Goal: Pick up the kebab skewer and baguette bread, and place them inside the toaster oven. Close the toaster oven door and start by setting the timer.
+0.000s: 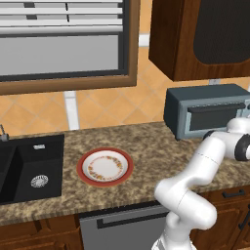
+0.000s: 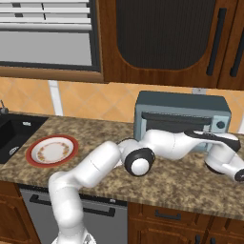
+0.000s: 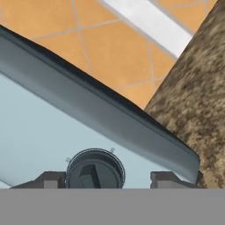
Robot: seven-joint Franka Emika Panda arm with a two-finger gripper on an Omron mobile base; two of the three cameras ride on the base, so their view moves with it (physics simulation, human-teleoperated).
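At the right end of the toaster oven (image 2: pixel 181 116), my gripper (image 3: pixel 101 179) is up against the front panel. In the hand view the timer knob (image 3: pixel 95 169) sits right between my two fingertips (image 3: pixel 50 180), a touch toward 11 o'clock of dead centre. The jaws stand apart either side of it, not yet pinching. Door (image 1: pixel 215 116) looks shut; the plate (image 1: pixel 105 166) is bare.
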